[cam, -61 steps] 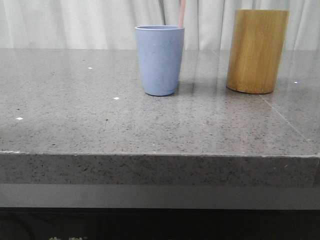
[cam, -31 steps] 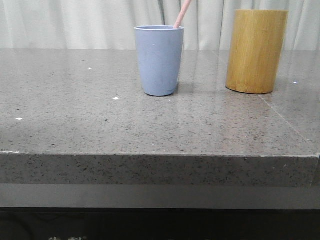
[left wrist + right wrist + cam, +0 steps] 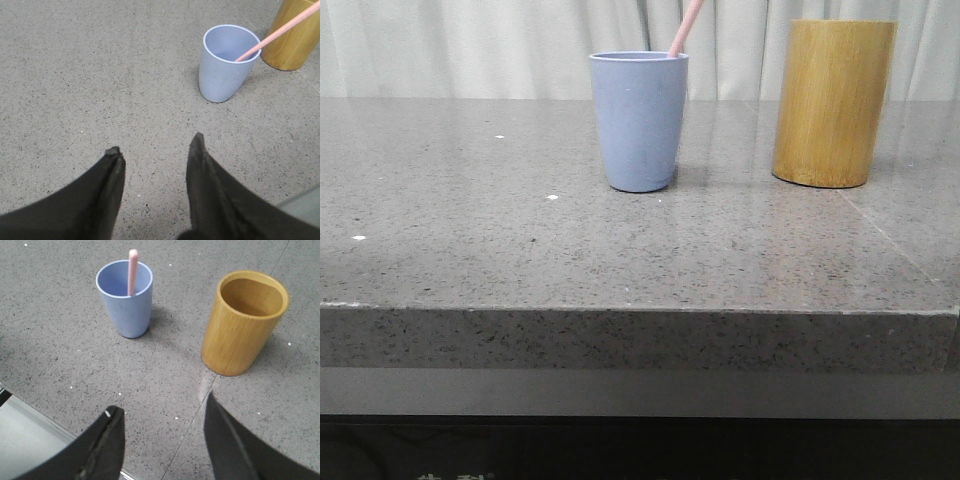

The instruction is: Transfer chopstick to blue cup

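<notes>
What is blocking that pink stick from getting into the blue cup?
Nothing visible is. The chopstick already stands inside the blue cup, leaning on its rim. The bamboo holder stands apart beside it, and both grippers, left gripper and right gripper, hang open and empty.

blue cup (image 3: 639, 120): pale blue-grey | chopstick (image 3: 684, 29): pale pink | bamboo cylinder (image 3: 833, 103): yellow-brown | table (image 3: 520, 250): grey speckled

The left gripper (image 3: 156, 147) is showing two matte black fingers tapering to blunt points; the right gripper (image 3: 162, 407) is looking alike, its fingers faintly scuffed.
</notes>
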Controlling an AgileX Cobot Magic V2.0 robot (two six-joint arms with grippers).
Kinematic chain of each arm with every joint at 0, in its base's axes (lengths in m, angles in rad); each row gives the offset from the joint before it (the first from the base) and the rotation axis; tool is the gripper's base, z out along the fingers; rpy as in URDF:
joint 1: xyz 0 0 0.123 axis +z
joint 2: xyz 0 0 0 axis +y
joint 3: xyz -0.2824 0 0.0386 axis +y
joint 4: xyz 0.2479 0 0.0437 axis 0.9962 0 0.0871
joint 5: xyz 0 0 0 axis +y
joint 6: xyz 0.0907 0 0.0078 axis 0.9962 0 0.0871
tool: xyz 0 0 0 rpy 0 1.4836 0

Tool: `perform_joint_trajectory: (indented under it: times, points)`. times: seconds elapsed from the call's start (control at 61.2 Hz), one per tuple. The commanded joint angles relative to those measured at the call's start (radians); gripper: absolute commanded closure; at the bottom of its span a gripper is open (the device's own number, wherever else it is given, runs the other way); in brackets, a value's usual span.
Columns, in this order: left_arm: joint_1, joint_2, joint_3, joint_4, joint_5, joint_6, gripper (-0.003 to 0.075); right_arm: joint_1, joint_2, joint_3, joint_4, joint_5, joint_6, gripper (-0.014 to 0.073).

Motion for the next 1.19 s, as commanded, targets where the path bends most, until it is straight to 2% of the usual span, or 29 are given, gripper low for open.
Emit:
perform_joint_trajectory:
  times: [0.0, 0.082, 0.147, 0.409, 0.507, 0.965, 1.046, 1.177]
  points:
    - [0.003, -0.005, -0.023, -0.009, -0.076, -0.006, 0.0417, -0.007, -0.04, 0.007, 0.003, -0.102, 0.002, 0.0201]
    - [0.003, -0.005, -0.023, -0.009, -0.076, -0.006, 0.042, -0.007, -0.048, 0.009, 0.003, -0.097, 0.002, 0.0204]
    - [0.003, -0.005, -0.023, -0.009, -0.076, -0.006, 0.0447, -0.007, -0.048, 0.009, 0.003, -0.094, 0.002, 0.0242]
    - [0.003, -0.005, -0.023, -0.009, -0.076, -0.006, 0.0723, -0.007, -0.047, 0.009, 0.003, -0.076, 0.002, 0.0601]
    - [0.003, -0.005, -0.023, -0.009, -0.08, -0.006, 0.0739, -0.007, -0.047, 0.009, 0.005, -0.077, 0.002, 0.0666]
    - [0.001, -0.012, -0.002, -0.012, -0.098, -0.006, 0.0739, -0.007, -0.047, 0.009, 0.006, -0.075, 0.002, 0.066]
    - [0.045, -0.078, 0.065, 0.004, -0.171, -0.002, 0.0739, -0.007, -0.047, 0.009, 0.006, -0.075, 0.002, 0.066]
    - [0.178, -0.296, 0.303, 0.004, -0.438, -0.002, 0.0739, -0.007, -0.047, 0.009, 0.006, -0.075, 0.002, 0.066]
